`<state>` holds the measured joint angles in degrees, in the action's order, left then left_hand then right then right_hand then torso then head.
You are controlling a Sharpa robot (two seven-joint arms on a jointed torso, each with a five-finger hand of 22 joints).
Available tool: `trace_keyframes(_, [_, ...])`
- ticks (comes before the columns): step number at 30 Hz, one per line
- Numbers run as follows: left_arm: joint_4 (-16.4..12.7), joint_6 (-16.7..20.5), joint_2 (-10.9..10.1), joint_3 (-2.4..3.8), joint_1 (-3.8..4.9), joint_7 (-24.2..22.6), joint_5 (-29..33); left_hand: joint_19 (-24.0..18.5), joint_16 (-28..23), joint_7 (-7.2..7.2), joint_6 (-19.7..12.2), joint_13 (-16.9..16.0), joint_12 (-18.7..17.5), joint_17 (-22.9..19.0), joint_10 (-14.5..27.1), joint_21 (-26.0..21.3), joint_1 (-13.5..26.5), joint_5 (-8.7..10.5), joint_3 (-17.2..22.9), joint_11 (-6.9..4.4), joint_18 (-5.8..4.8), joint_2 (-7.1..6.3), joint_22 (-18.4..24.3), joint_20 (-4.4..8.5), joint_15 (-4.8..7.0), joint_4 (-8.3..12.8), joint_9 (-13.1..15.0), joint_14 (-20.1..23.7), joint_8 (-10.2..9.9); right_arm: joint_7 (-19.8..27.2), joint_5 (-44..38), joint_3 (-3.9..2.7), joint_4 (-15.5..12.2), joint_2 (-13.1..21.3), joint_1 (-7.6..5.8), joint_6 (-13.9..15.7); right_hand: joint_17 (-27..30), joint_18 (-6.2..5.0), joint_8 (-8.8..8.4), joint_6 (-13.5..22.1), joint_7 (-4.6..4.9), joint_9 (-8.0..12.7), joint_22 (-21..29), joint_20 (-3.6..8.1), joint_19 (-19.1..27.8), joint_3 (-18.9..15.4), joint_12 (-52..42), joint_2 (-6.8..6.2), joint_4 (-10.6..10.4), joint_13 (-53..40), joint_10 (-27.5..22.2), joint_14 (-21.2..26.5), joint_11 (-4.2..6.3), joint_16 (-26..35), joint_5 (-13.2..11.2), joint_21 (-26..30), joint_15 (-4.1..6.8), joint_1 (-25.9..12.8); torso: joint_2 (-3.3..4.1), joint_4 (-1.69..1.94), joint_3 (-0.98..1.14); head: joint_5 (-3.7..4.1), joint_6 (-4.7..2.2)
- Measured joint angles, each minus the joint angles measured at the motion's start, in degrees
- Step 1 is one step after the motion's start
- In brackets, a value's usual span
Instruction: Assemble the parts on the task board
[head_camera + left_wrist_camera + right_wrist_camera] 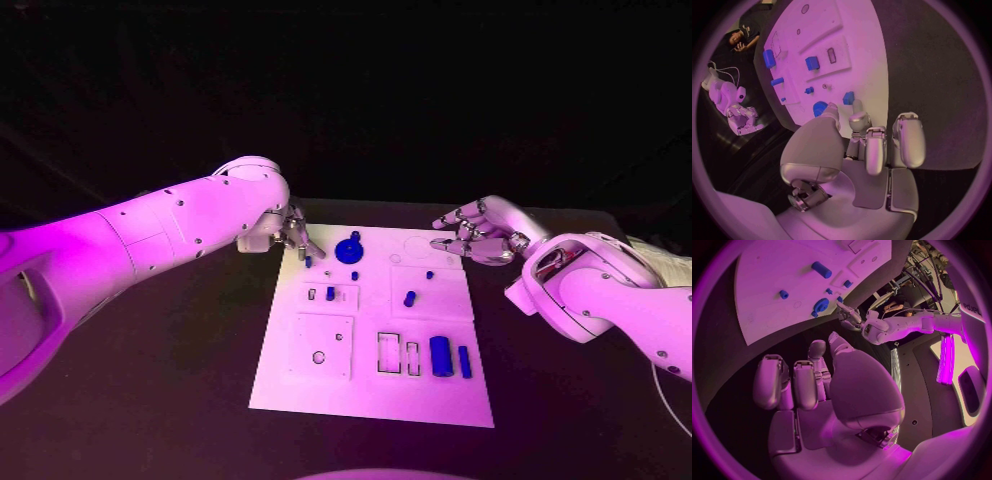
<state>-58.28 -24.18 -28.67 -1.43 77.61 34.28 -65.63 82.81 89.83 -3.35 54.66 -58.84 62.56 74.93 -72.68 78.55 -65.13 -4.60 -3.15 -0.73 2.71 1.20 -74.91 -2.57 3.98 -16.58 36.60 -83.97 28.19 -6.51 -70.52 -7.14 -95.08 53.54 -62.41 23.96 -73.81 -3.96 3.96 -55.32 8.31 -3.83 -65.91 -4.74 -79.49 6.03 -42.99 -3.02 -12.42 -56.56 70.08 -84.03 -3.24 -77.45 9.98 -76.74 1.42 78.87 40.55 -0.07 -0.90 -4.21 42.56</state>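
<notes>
White task board (325,385) lies mid-table on the black table (173,400), with blue parts (441,356) spread over it and a round blue part (349,250) near its far edge. Left hand (293,235) hovers at the far left corner, fingers nearly closed; whether it holds anything cannot be told. Right hand (480,232) hangs off the far right corner, fingers loosely curled, empty.

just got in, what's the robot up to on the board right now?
It is assembling small blue parts on the white task board. The left hand is at the board's far left corner, fingers close to a small blue piece at the edge and beside the round blue part; whether it grips anything cannot be told. The right hand hovers off the far right corner, fingers apart, holding nothing. Two upright blue pieces sit near the right edge.
</notes>
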Motion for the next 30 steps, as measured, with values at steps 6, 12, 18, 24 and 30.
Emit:
trace_keyframes(6, [-0.09,-0.31,-0.01,-0.01,-0.04,-0.01,0.08,0.21,0.0,0.0,0.0,0.0,0.0,0.0,0.0,0.0,-0.86,0.0,0.0,0.0,0.0,0.81,0.0,0.21,0.0,0.0,0.0,0.0,0.37,0.01,0.02,0.0,0.08,0.0,0.0,-0.02,0.0,0.0,0.0,0.0,0.0,0.0,0.0,0.0,0.0,0.0,0.0,0.0,0.0,0.0,0.0,0.0,0.0,0.0,0.0,0.0,0.0,0.0,0.01,-0.02,0.01,-0.01,0.02])
trace_keyframes(12, [-0.17,-0.61,-0.03,-0.01,-0.06,0.0,0.14,0.21,0.0,0.21,0.21,0.09,0.24,-0.01,-0.21,0.0,-2.97,0.0,0.68,-0.2,0.01,1.6,0.0,0.22,0.0,0.3,0.23,0.0,1.04,0.01,0.05,0.0,0.13,-0.01,0.0,-0.04,0.0,0.0,0.0,0.0,0.0,0.0,0.07,0.0,0.0,0.0,0.0,0.0,0.0,0.0,0.0,0.0,0.0,0.0,0.23,0.0,0.0,0.0,0.02,-0.03,0.02,-0.03,0.03])
trace_keyframes(18, [-0.17,-0.82,-0.07,-0.01,-0.07,0.08,0.18,0.21,0.0,0.21,0.2,0.09,0.24,-0.01,-0.21,0.0,-3.7,0.0,1.2,-0.2,0.0,1.88,0.0,0.21,0.0,0.54,0.41,0.0,1.38,0.01,0.06,0.0,0.14,0.04,0.0,-0.06,0.0,0.0,0.0,0.0,0.0,0.0,0.07,0.0,0.0,0.0,0.0,0.0,0.0,0.0,0.0,0.0,0.0,0.0,0.23,0.0,0.0,0.0,0.02,0.0,0.02,-0.14,0.04])
trace_keyframes(24, [-0.16,-0.97,-0.14,-0.01,-0.07,0.1,0.46,0.21,0.0,0.21,0.2,-0.14,0.67,-0.01,-0.41,0.0,-4.75,0.0,1.68,-0.41,0.0,1.58,0.0,0.21,0.0,0.71,0.73,0.0,1.94,0.01,0.08,0.0,0.21,0.04,0.0,-0.08,0.0,0.0,0.0,0.0,0.0,0.0,0.07,0.0,0.0,0.0,0.0,0.0,0.0,0.0,0.0,0.0,0.0,0.0,0.23,0.0,0.0,0.0,0.02,-0.04,0.02,-0.09,0.12])
trace_keyframes(30, [-0.1,-1.1,-0.33,-0.01,-0.07,0.12,0.89,0.21,0.0,0.41,0.41,-0.42,1.01,-0.02,-0.61,0.0,-4.75,0.0,1.68,-0.61,0.0,1.58,0.0,0.21,0.0,0.71,0.84,0.0,2.18,0.01,0.09,0.0,0.24,0.03,0.0,-0.11,0.0,0.0,0.0,0.0,0.0,0.0,0.07,0.0,0.0,0.0,0.0,0.0,0.0,0.0,0.0,0.0,0.0,0.0,0.23,0.0,0.0,0.0,0.03,-0.04,0.02,0.03,0.17])
